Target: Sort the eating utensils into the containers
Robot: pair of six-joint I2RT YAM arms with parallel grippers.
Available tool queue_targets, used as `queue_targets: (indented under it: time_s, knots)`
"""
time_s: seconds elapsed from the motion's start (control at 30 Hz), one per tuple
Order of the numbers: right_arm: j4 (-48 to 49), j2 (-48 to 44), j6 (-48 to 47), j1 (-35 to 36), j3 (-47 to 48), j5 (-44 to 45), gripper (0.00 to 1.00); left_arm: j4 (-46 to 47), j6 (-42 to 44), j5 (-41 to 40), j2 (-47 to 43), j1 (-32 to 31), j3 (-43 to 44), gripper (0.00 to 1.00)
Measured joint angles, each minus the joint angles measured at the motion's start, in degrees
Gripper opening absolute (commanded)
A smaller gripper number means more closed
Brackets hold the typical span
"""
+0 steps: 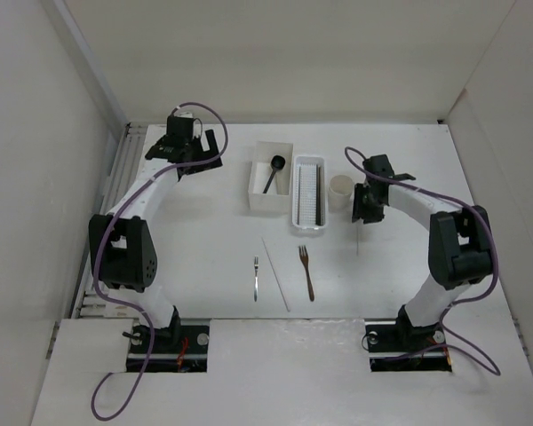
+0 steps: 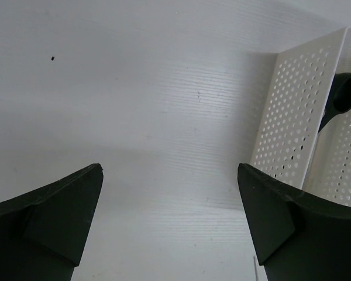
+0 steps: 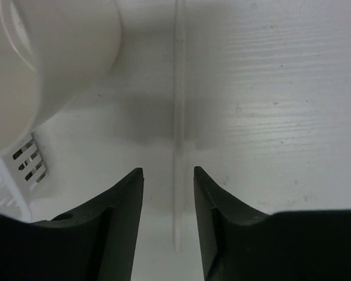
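Note:
My left gripper (image 1: 191, 149) hangs open at the back left, and in its wrist view (image 2: 169, 170) only bare table lies between the fingers. The black spoon (image 1: 274, 170) (image 2: 344, 93) lies in the white square box (image 1: 258, 186) (image 2: 292, 111). Beside the box are the narrow oblong basket (image 1: 309, 222) and the cream cup (image 1: 341, 191) (image 3: 64, 47). My right gripper (image 1: 366, 211) (image 3: 168, 170) is low by the cup, jaws part-open astride a pale chopstick (image 3: 177, 117) without touching it. On the near table lie another pale chopstick (image 1: 276, 273), a small silver fork (image 1: 257, 277) and a brown fork (image 1: 306, 271).
White walls enclose the table on the left, back and right. A slotted rail (image 1: 124, 169) runs along the left edge. A corner of the basket (image 3: 23, 164) shows left of my right fingers. Purple cables loop off both arms.

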Motion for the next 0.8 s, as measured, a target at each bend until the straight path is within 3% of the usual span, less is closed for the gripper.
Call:
queue_targets:
  time_s: [0.4, 0.43, 0.53, 0.8]
  knots:
    - [0.68, 4.39, 3.80, 1.95, 0.22, 4.87, 0.36, -0.13, -0.83, -1.42, -0.28, 0.15, -1.99, 1.00]
    - [0.63, 4.48, 4.07, 1.95, 0.22, 5.14, 0.33, -0.13, -0.83, -1.53, -0.39, 0.17, -1.99, 1.00]
    - [0.24, 4.63, 4.79, 1.95, 0.42, 5.84, 0.02, -0.11, -0.83, -1.88, -0.70, 0.17, -1.99, 1.00]
    - [-0.94, 5.16, 6.67, 1.90, 1.36, 6.86, 0.00, -0.15, -0.83, -2.32, -1.03, 0.17, -2.34, 1.00]
